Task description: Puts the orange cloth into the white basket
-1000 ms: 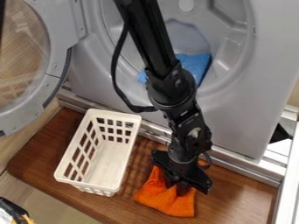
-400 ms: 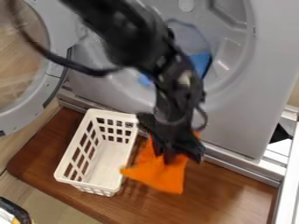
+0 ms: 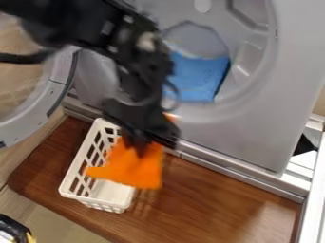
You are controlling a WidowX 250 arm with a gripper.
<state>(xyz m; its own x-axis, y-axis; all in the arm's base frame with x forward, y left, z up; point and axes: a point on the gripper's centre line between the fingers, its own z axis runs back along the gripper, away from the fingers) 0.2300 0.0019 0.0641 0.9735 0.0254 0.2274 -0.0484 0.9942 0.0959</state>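
Holding the orange cloth (image 3: 134, 167) pinched in my gripper (image 3: 137, 143), over the white basket (image 3: 105, 205), its right edge overhanging the rim. I'd nudge farther left, centre the bundle, then lower and release so no corner snags. Since the earliest frame: cloth lifted off the wooden board (image 3: 209, 209) and carried left; arm (image 3: 136, 71) swung left too, uncovering more blue fabric (image 3: 198, 78).

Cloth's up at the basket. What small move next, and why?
I'd probably shift the gripper slightly toward the middle of the white basket before lowering: the orange cloth hangs from the gripper partly over the basket, but one side appears beyond the rim.
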